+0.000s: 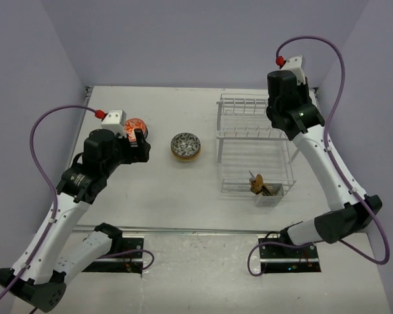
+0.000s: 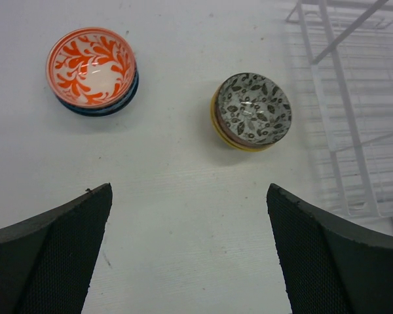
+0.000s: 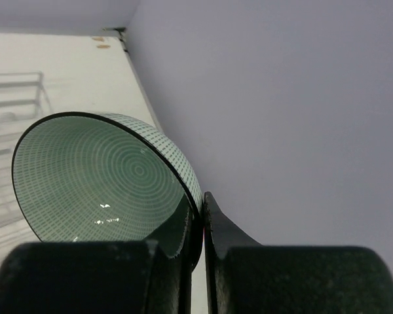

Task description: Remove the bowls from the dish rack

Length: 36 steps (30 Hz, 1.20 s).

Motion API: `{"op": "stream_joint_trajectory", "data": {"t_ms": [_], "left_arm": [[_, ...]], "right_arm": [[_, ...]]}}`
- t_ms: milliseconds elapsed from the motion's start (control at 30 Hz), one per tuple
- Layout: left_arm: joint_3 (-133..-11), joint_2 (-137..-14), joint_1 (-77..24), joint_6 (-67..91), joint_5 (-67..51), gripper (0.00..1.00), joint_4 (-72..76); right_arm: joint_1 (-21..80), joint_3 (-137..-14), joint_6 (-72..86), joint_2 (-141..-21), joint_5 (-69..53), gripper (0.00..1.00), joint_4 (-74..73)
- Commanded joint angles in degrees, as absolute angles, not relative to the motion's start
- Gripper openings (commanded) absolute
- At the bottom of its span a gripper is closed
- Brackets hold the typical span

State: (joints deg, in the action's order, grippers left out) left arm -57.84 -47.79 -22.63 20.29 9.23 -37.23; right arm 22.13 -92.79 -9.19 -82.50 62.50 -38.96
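Observation:
My right gripper (image 3: 203, 199) is shut on the rim of a pale teal bowl (image 3: 98, 176) with a ring pattern, held up near the right wall, above the far end of the white wire dish rack (image 1: 255, 140). In the top view the right wrist (image 1: 288, 91) hides the bowl. My left gripper (image 2: 190, 193) is open and empty above the table. Ahead of it stand an orange-patterned bowl on a blue one (image 2: 92, 69) and a grey leaf-patterned bowl on a yellow one (image 2: 254, 110). Both stacks show in the top view, the orange one (image 1: 135, 125) and the grey one (image 1: 185, 146). No bowls show in the rack.
A small clear caddy (image 1: 267, 191) with utensils hangs on the rack's near right corner. The rack's wires show at the right of the left wrist view (image 2: 354, 98). Purple walls (image 3: 281, 98) close in the table, with the right wall near my right gripper.

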Motion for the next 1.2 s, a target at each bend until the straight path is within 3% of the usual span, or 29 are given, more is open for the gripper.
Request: {"op": "stream_joint_trajectory", "data": {"t_ms": [0, 167, 333, 467, 600, 767, 1167], "left_arm": [[-65.45, -49.3, -22.41, 22.23, 1.53, 1.0, -32.61], [-75.57, -55.62, -24.07, 26.1, -6.85, 1.0, -30.41], [-90.22, -68.62, -39.43, 27.86, 9.21, 1.0, -33.12], [-95.96, -74.96, -42.19, 29.0, 17.74, 1.0, -35.42], [-98.08, -78.56, -43.33, 29.88, 17.14, 0.95, -34.45], [-97.74, -80.59, -44.47, 30.41, 18.1, 0.75, -34.19], [-95.72, -75.42, -44.74, 30.85, 24.0, 0.79, -35.07]], "right_arm": [[22.76, -100.89, 1.28, -77.52, 52.79, 0.0, -44.88], [28.46, -103.7, 8.43, -75.32, 41.22, 0.0, -47.98], [37.26, -113.19, 15.81, -81.38, 38.69, 0.0, -56.07], [39.28, -113.92, 19.51, -82.09, 27.81, 0.0, -55.38], [42.7, -111.54, 21.53, -81.65, 26.28, 0.0, -52.48], [43.68, -108.64, 23.2, -80.68, 27.15, 0.0, -50.72], [43.68, -109.51, 21.71, -86.39, 33.15, 0.0, -50.19]]}}
